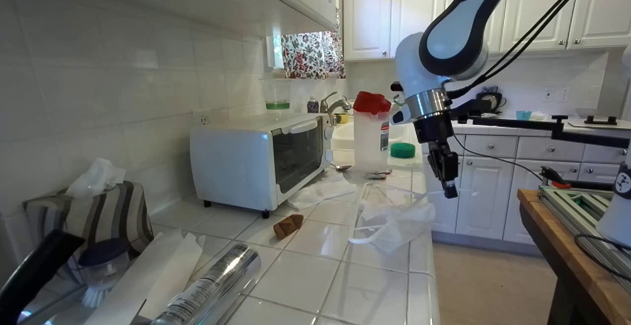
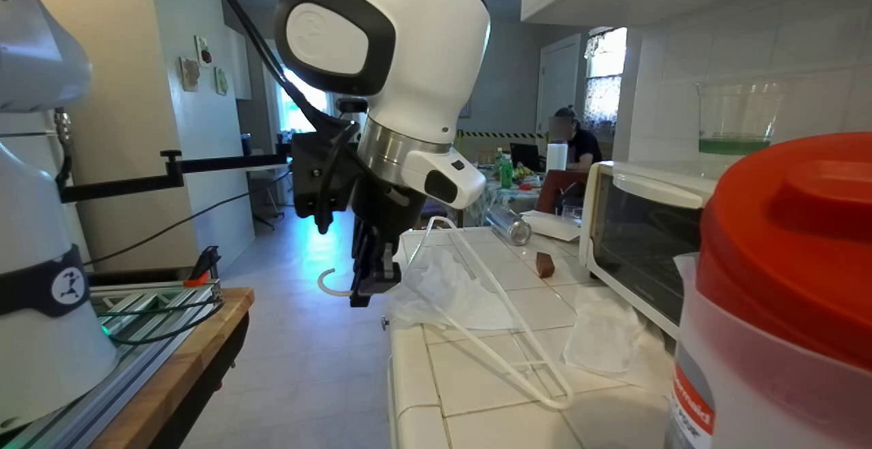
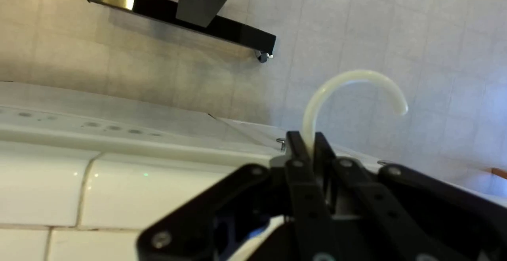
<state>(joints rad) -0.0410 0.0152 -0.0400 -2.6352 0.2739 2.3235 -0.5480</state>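
Gripper (image 3: 307, 146): clamped on the white plastic hanger (image 3: 313, 110) at the base of its hook (image 3: 363, 75).
Hanger: hook out past the worktop (image 1: 305, 270) edge, frame slanting back over the tiles; cannot tell whether its far corner touches.
Pinch point: narrow, so the frame may pivot; move slowly.
Crumpled translucent plastic (image 1: 406, 224): overlaps the frame in both exterior views; check for snags before pulling.
Red-lidded container (image 1: 371, 137): near the far corner; swing away from it.

Hanger (image 3: 358, 75) is partly hidden by gripper (image 3: 307, 139); in an exterior view red-lidded container (image 2: 783, 319) is cut off; person's face (image 2: 561, 129) is blurred.
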